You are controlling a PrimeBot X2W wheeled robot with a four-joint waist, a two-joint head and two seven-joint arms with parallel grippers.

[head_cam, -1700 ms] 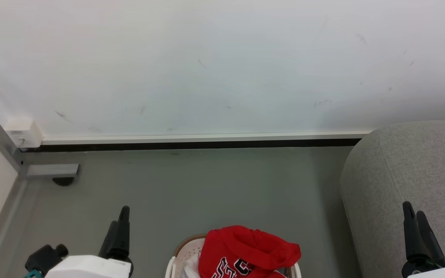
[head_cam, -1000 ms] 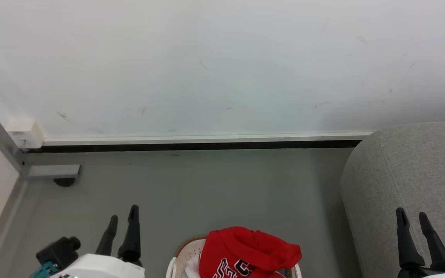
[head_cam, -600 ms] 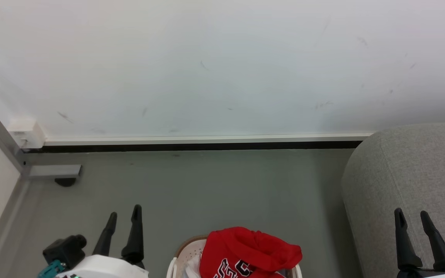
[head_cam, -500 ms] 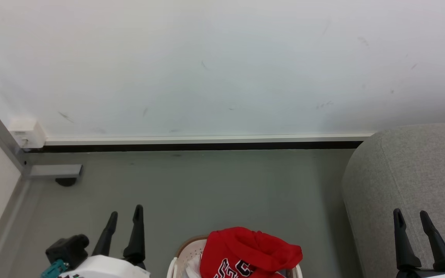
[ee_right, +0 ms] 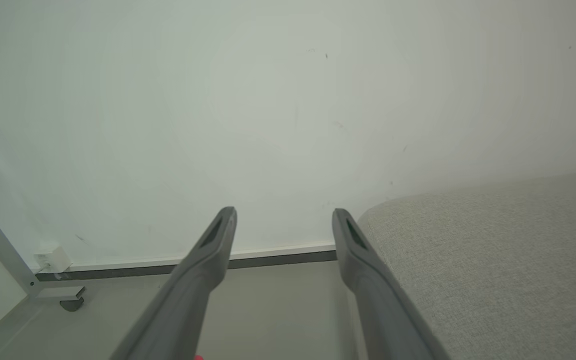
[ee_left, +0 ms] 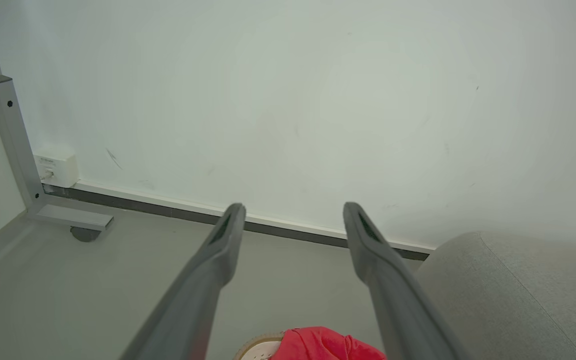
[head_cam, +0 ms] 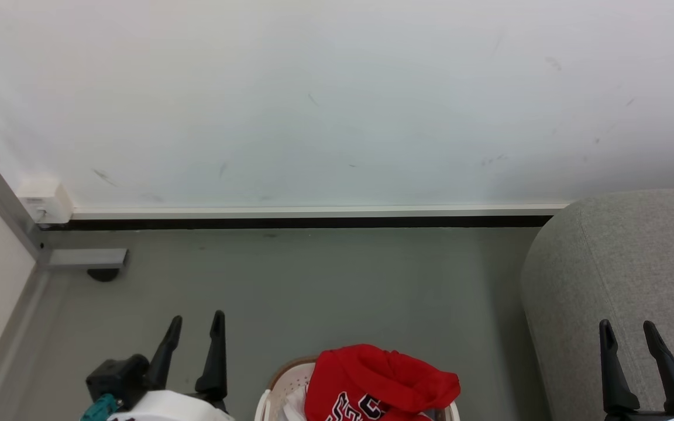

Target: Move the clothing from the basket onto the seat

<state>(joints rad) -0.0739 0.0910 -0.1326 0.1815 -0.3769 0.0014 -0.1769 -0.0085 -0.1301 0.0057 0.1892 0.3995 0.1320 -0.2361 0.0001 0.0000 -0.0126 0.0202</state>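
Note:
The red clothing [head_cam: 381, 383] with black-and-white lettering is heaped in the white basket [head_cam: 281, 386] at the bottom middle of the head view; a strip of it [ee_left: 325, 345] shows low in the left wrist view. The grey seat [head_cam: 618, 275] stands to the right of the basket, and it also fills the right side of the right wrist view [ee_right: 493, 270]. My left gripper [head_cam: 195, 323] is open over the floor left of the basket, holding nothing. My right gripper [head_cam: 627, 327] is open in front of the seat, empty.
A white wall [head_cam: 337, 99] with a dark baseboard runs behind the grey floor [head_cam: 313, 280]. At the left stand a grey metal frame leg [head_cam: 82, 258] on a caster and a white wall socket [head_cam: 44, 202].
My left gripper has shifted right, toward the basket, and turned so both fingers show apart. The right gripper turned likewise. The head camera has drifted slightly.

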